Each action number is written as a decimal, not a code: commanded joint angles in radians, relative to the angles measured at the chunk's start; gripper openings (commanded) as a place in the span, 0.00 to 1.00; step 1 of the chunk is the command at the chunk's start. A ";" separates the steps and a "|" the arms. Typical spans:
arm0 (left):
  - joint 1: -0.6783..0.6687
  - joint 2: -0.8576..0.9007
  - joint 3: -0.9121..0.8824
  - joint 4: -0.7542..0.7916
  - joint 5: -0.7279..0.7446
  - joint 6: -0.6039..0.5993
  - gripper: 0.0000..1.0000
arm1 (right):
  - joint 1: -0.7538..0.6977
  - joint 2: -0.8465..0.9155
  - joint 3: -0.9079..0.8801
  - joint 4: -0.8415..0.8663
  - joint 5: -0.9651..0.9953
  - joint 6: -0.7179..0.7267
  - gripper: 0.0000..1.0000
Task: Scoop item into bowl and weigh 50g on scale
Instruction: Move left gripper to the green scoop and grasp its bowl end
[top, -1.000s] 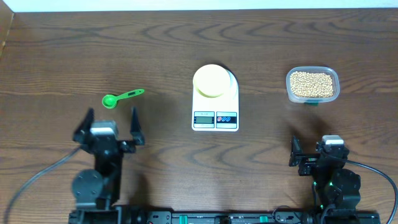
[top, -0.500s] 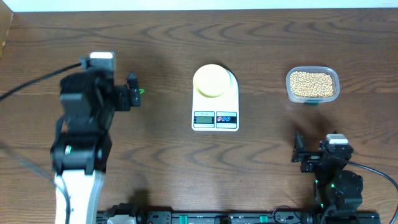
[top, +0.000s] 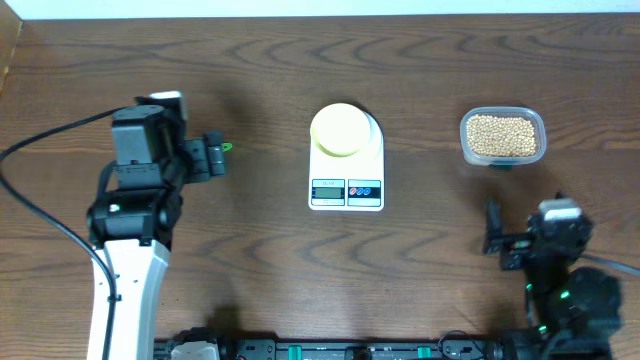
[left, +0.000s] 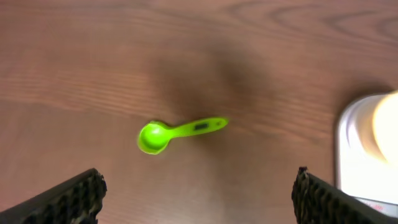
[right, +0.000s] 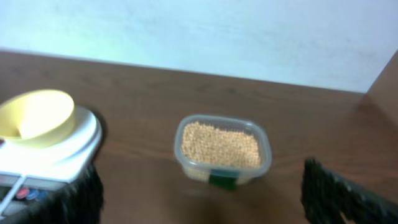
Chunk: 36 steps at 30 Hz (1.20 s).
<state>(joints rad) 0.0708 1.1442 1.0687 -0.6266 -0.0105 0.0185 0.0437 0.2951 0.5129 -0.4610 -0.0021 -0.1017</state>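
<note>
The pale yellow-green bowl (top: 340, 129) stands on the white scale (top: 347, 190) at the table's middle; both also show in the right wrist view, the bowl (right: 37, 115) on the scale (right: 74, 146). Beige beans (top: 501, 135) fill a clear plastic tub (top: 503, 159) at the right, seen in the right wrist view too (right: 222, 144). A green scoop (left: 177, 132) lies on the table at the left, mostly hidden overhead under my left arm. My left gripper (left: 196, 199) is open above it. My right gripper (right: 202, 193) is open, near the front edge, short of the tub.
The wooden table (top: 270, 60) has a pale wall behind it (right: 199, 31). Cables run from both arms out to the sides.
My left arm swung up from the front edge to over the green scoop, then settled slightly. My right arm shifted a little to the right.
</note>
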 joint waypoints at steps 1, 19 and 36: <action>0.084 0.019 0.019 -0.029 -0.026 -0.051 0.98 | 0.004 0.239 0.253 -0.045 0.002 -0.072 0.99; 0.258 0.269 0.003 -0.022 -0.056 -0.016 0.98 | 0.195 1.328 1.062 -0.474 -0.367 0.022 0.99; 0.278 0.558 0.003 0.160 -0.028 -0.020 0.98 | 0.196 1.387 1.062 -0.588 -0.460 -0.072 0.99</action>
<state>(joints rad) 0.3450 1.6676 1.0695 -0.4885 -0.0322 -0.0032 0.2344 1.6981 1.5566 -1.0451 -0.4389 -0.1516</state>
